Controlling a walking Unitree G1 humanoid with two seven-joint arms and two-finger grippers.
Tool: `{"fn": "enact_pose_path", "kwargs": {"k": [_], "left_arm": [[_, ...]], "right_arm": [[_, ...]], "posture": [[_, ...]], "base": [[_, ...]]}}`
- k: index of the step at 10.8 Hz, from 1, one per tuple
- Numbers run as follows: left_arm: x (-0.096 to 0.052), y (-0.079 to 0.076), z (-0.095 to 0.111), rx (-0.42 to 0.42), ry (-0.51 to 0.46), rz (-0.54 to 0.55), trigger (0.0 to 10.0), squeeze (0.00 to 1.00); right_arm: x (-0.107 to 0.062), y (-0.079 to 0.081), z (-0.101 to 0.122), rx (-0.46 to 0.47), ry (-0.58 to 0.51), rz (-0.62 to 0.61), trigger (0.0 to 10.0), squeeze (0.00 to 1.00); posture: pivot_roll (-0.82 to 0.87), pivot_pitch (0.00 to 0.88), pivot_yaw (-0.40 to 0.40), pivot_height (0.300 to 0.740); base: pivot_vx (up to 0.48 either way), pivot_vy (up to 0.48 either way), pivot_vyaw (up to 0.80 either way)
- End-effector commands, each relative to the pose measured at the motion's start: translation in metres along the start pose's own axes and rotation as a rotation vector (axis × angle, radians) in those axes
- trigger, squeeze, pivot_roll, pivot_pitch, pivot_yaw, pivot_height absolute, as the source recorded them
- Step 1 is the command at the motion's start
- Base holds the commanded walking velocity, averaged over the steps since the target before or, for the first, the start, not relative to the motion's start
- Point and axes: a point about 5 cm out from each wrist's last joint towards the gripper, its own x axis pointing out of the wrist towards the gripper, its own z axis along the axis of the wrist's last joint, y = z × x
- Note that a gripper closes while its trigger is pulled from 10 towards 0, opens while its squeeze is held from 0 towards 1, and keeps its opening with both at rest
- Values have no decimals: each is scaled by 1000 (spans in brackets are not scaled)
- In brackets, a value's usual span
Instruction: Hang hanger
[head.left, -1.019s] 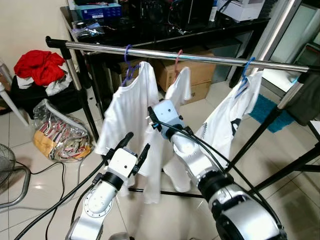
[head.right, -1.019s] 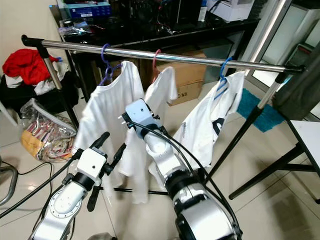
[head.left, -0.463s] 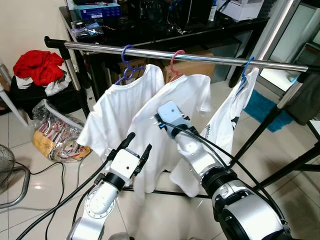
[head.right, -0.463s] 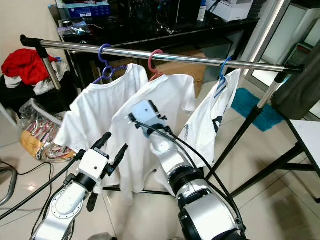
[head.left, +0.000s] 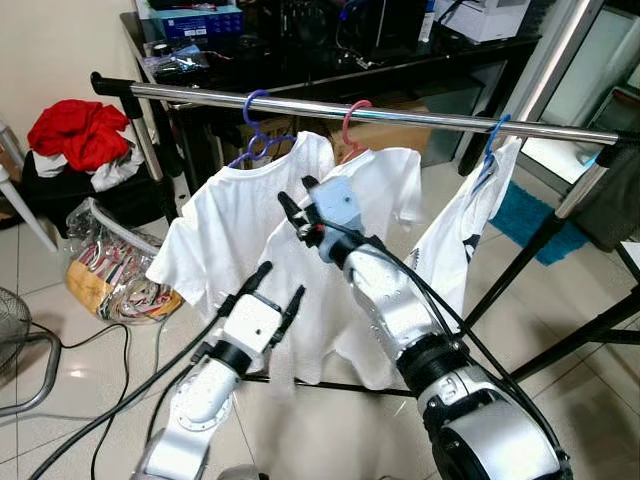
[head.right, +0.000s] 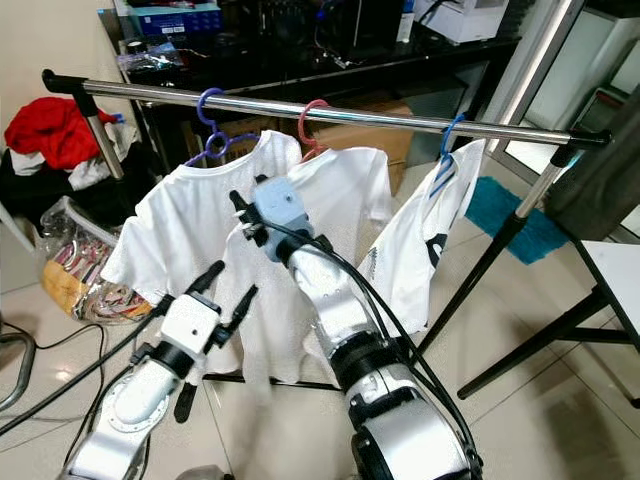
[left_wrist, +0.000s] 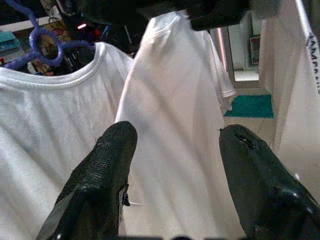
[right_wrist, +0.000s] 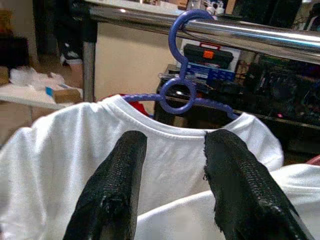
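- As things hang now, pink hanger (head.left: 354, 118) w/ white shirt (head.left: 345, 262) sits hooked on rail (head.left: 400, 115), between purple hanger (head.left: 257, 135) & blue hanger (head.left: 492, 140).
- Right gripper (head.left: 296, 212) fingers apart, empty, near shirt collar; left gripper (head.left: 272, 289) spread, empty, lower down.
- Shirt prob. light, floppy; hanger stiff, so grab by neck below hook.
- Dark print on far shirt (head.right: 420, 245), not legible.
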Motion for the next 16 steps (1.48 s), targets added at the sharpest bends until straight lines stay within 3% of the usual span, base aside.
{"fn": "enact_pose_path", "kwargs": {"k": [1,3,4,6,7,8,10,11,14,16], "left_arm": [[1,2,-2,-9,15,16,10000,0],[0,18,-6,-42,33,83,10000,0],[0,35,-8,-56,41,147,10000,0],[5,62,-5,-29,28,206,10000,0],[10,87,-4,-35,20,250,10000,0],[15,102,-5,-56,20,272,10000,0],[24,110,-8,-143,37,207,10000,0],[35,109,-12,-204,58,105,10000,0],[54,92,-14,-208,106,-134,10000,0],[54,100,-26,-296,153,-133,10000,0]], "right_arm": [[2,11,2,65,-22,17,10000,0],[2,24,1,85,-15,122,10000,0],[2,20,0,93,-8,84,10000,0],[-8,-9,-11,85,38,-48,10000,0],[-21,-27,-20,64,65,-106,10000,0],[-28,-34,-24,64,78,-124,10000,0],[-32,-32,-22,86,56,-67,10000,0],[-33,-36,-21,95,55,-98,10000,0],[-36,-41,-19,89,51,-112,10000,0],[-38,-41,-17,91,48,-112,10000,0]], "posture": [[142,0,-33,740],[143,0,-31,740],[141,0,-29,740],[145,0,-28,740],[137,0,-21,740],[125,0,-14,740],[92,0,-1,740],[81,0,2,740],[63,0,4,740],[53,0,3,740]], "base": [[0,0,0],[0,0,0],[0,0,0],[0,0,0],[0,0,0],[0,0,0],[0,0,0],[0,0,0],[0,0,0],[0,0,0]]}}
